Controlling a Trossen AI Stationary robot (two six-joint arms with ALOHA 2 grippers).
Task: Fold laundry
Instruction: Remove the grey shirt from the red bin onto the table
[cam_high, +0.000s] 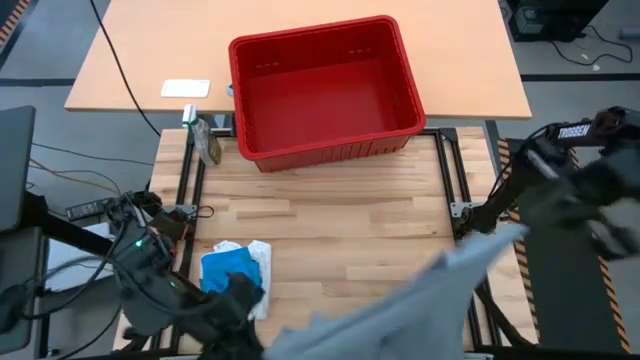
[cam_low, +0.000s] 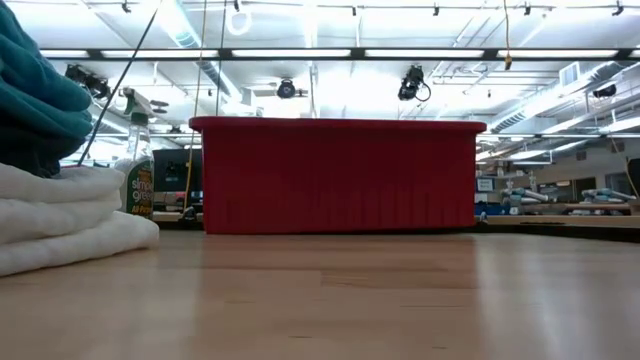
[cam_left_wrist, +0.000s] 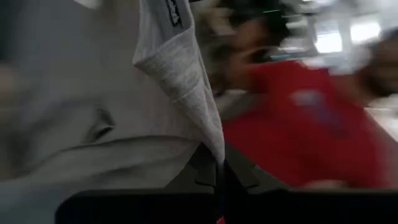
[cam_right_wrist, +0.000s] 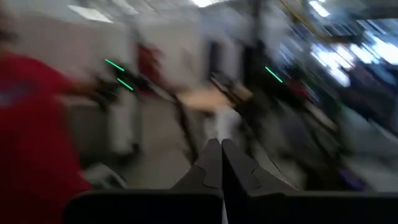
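My left pincer (cam_left_wrist: 219, 180) pinches the soft heather-grey cloth garment (cam_high: 400, 305), stretched in the air over the wooden table's (cam_high: 340, 215) near edge. My right pincer (cam_right_wrist: 221, 163) is pressed together off the table's right side; whether it holds the cloth, I cannot tell.

The left arm reaches in from about eight o'clock on the table, its dark two-finger left gripper (cam_left_wrist: 219, 177) raised well above table height — fingers pressed together, pinching a fold of heather grey cloth garment (cam_left_wrist: 93, 118). The right arm stands off the table at three o'clock, its dark two-finger right gripper (cam_right_wrist: 221, 163) raised — fingers closed.
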